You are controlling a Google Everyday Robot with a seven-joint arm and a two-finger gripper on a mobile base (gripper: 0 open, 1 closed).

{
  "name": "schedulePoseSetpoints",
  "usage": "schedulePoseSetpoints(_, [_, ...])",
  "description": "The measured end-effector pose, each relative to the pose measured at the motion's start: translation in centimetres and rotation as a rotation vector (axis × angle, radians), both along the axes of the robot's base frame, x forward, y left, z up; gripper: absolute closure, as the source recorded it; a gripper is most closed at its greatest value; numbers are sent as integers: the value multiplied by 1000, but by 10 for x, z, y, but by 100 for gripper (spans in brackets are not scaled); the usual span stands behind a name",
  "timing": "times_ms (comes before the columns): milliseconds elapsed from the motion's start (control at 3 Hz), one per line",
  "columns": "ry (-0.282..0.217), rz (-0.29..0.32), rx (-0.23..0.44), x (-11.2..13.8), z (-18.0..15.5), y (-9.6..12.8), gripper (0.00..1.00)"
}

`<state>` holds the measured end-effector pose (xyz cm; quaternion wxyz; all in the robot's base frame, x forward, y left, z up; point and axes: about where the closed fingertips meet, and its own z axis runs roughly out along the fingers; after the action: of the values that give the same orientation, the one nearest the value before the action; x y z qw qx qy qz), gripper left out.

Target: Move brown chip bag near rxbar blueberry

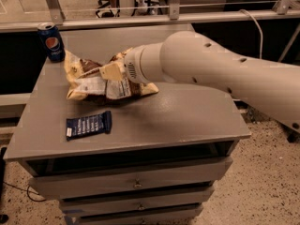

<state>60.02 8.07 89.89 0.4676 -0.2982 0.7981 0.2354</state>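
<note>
Tool (111, 72) is seen letting go of the brown chip bag (92, 86), just behind the rxbar blueberry (88, 124) on the table (187, 121).

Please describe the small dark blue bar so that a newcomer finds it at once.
On the grey drawer cabinet, look at the front left part of its top. The rxbar blueberry lies flat there, apart from the brown chip bag behind it, where the gripper is. Unlike the upright Pepsi can, it is a flat navy wrapper.
</note>
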Motion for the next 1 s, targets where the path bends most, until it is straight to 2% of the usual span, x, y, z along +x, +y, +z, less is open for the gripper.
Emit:
schedulePoseSetpoints(333, [-1,7,5,2,0,-4,0])
schedulePoseSetpoints(667, [-18,16,3,9,5,-13,0])
schedulePoseSetpoints(1000, [-61,32,-8,24,16,-43,0])
